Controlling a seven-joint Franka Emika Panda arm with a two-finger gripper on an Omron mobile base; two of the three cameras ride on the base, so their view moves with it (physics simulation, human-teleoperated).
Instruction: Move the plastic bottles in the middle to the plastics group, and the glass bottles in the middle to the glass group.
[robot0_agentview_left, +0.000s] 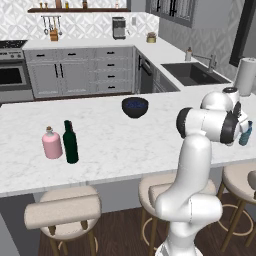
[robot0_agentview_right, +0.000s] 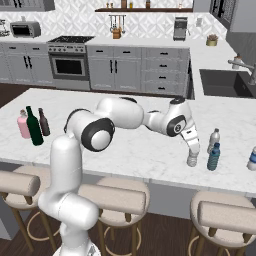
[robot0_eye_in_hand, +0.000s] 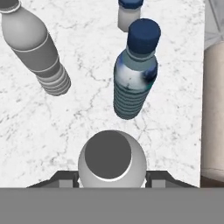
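View across the marble island counter (robot0_agentview_right: 135, 145) from the stool side. The gripper (robot0_agentview_right: 192, 153) points straight down near the counter's right end, over a small grey-capped bottle (robot0_agentview_right: 192, 160) that stands upright on the stone. In the hand view the two fingertips (robot0_eye_in_hand: 65, 177) sit low on either side of this bottle (robot0_eye_in_hand: 109, 161), tight against its shoulders. Whether they press on it or merely flank it cannot be told.

Just to the right of it stands the small translucent blue bottle (robot0_agentview_right: 214, 157) with its dark cap, upright and apart from the gripper. Behind the blue bottle, well apart from it, is a clear greyish bottle (robot0_agentview_right: 214, 137). A further blue-capped bottle (robot0_agentview_right: 252, 159) stands at the right edge of the right base view.

At the far left end, well apart, the tall green bottle (robot0_agentview_right: 34, 126) stands upright between the pink flask (robot0_agentview_right: 23, 124) and the slim brown bottle (robot0_agentview_right: 44, 122), just in front of both. A dark bowl (robot0_agentview_left: 135, 107) rests mid-counter.
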